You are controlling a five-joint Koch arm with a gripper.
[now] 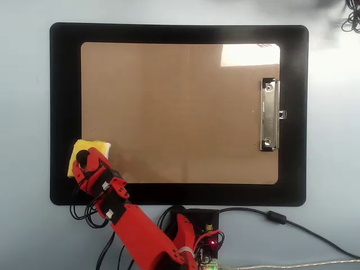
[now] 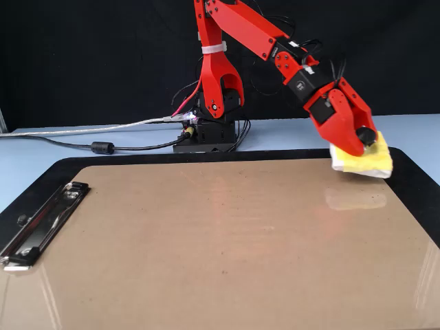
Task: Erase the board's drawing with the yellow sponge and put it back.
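The board [image 1: 180,112] is a tan clipboard lying flat, with its silver clip [image 1: 270,115] on the right in the overhead view and on the left [image 2: 41,227] in the fixed view. My red gripper [image 1: 84,160] [image 2: 364,140] is shut on the black knob of the yellow sponge [image 1: 93,147] [image 2: 369,163]. The sponge hangs tilted just above the board's corner, over the seam with the black mat, and its reflection shows on the tan surface below. The drawing does not show in either view.
A larger black mat [image 1: 64,84] frames the board on the pale blue table. The arm's base [image 1: 191,236] [image 2: 210,134] stands at the mat's edge with loose wires. A cable with a ferrite bead [image 2: 103,146] runs off sideways. A coiled black cord [image 1: 351,19] lies in a table corner.
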